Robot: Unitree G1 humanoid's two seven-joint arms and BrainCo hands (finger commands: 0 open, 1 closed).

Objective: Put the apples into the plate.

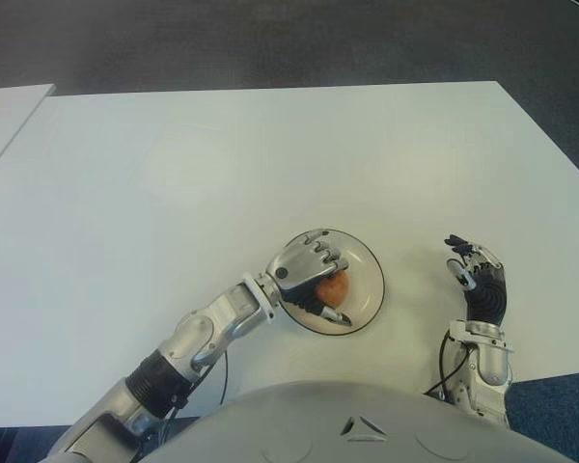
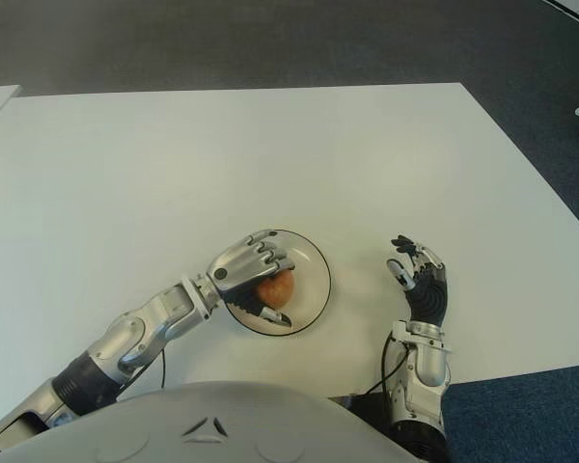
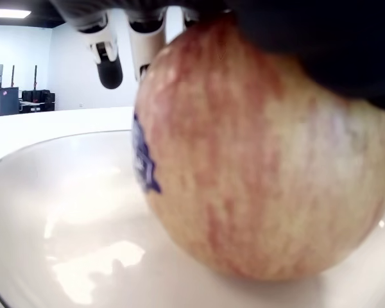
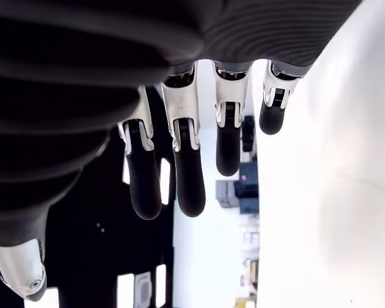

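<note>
Holding one apple [image 1: 332,287] inside the plate [image 1: 365,263] with my left hand [image 1: 307,270]; fingers are curling over its top and the thumb is wrapping its near side, and most of the fruit is showing between the digits in the eye views. In the left wrist view the apple [image 3: 256,160] is filling the picture, red-streaked over yellow, with a blue sticker on its side that I cannot read. Its underside is sitting right at the plate's glossy white floor [image 3: 70,218]; whether it is fully touching I cannot tell, as the contact spot is in shadow. My palm is blocking the top of that view, and only two fingertips [image 3: 109,67] are poking out behind the fruit.

The plate is lying near the near edge of the white table [image 1: 270,164], about centre. My left forearm is reaching in from the near left, wrist bending down over the plate's left rim.

My right hand [image 1: 475,275] is showing to the right of the plate, well apart from it, palm facing left, fingers [image 4: 179,173] hanging loosely extended and gripping nothing. Its forearm is getting cut off at the near edge.
</note>
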